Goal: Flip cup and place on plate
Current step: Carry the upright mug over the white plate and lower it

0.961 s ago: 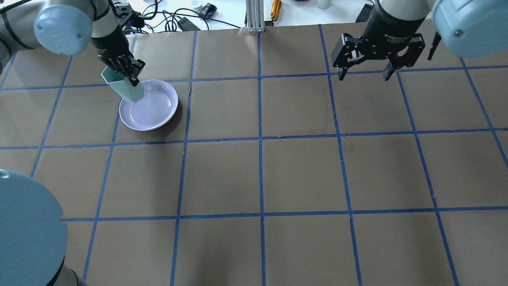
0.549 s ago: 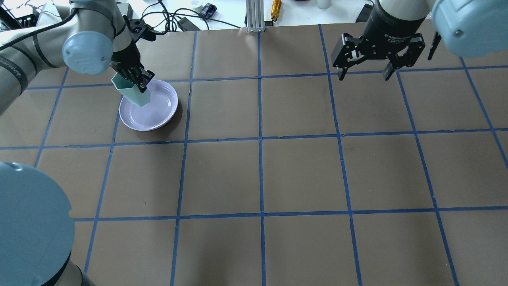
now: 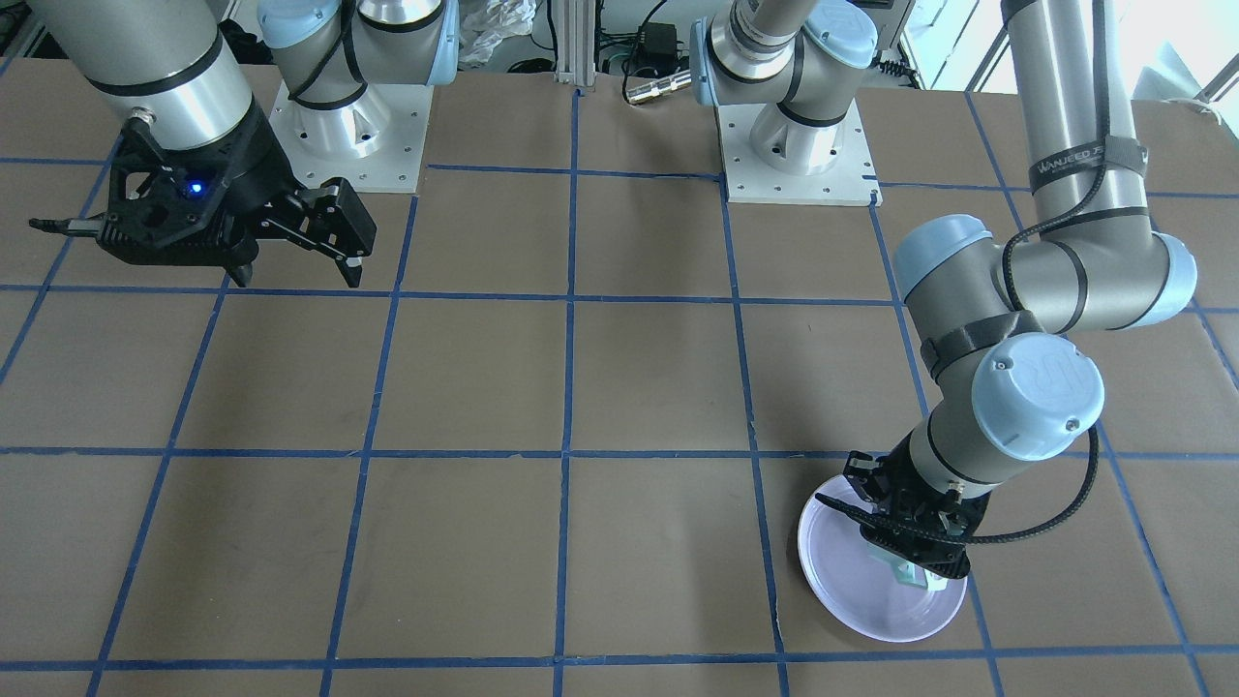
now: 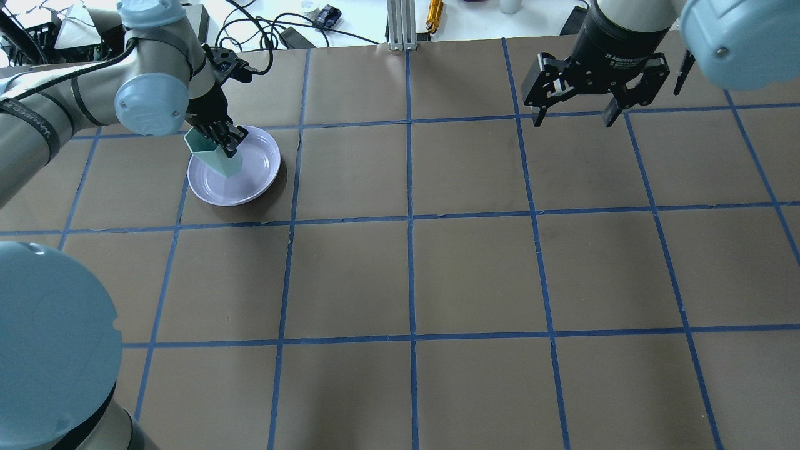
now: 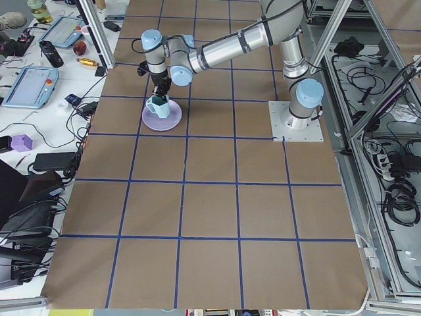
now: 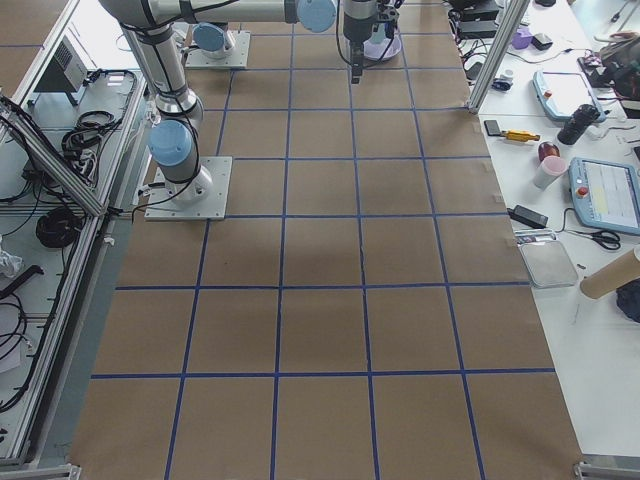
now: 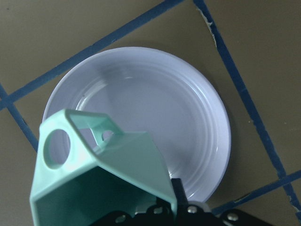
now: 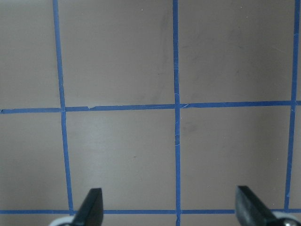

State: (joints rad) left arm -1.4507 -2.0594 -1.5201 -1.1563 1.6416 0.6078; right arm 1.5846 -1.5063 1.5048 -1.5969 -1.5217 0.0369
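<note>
The pale mint-green faceted cup (image 4: 217, 155) is held by my left gripper (image 4: 222, 137), which is shut on its rim. The cup hangs tilted over the round pale lavender plate (image 4: 253, 178), mouth up and toward the gripper. In the left wrist view the cup (image 7: 101, 174) fills the lower left, its squared handle toward the plate (image 7: 188, 108) below. The front view shows my left gripper (image 3: 915, 542) over the plate (image 3: 852, 571), the cup (image 3: 910, 573) mostly hidden. My right gripper (image 4: 578, 106) is open and empty, high over the far right; its fingertips (image 8: 91, 207) show in the right wrist view.
The table is brown paper with a blue tape grid (image 4: 409, 215). Cables and small tools (image 4: 300, 25) lie beyond the far edge. An aluminium post (image 4: 400, 25) stands at the back middle. The arm bases (image 3: 799, 145) sit at the robot's side.
My left gripper has lowered the cup toward the plate, turning it more upright. The right arm has not moved.
</note>
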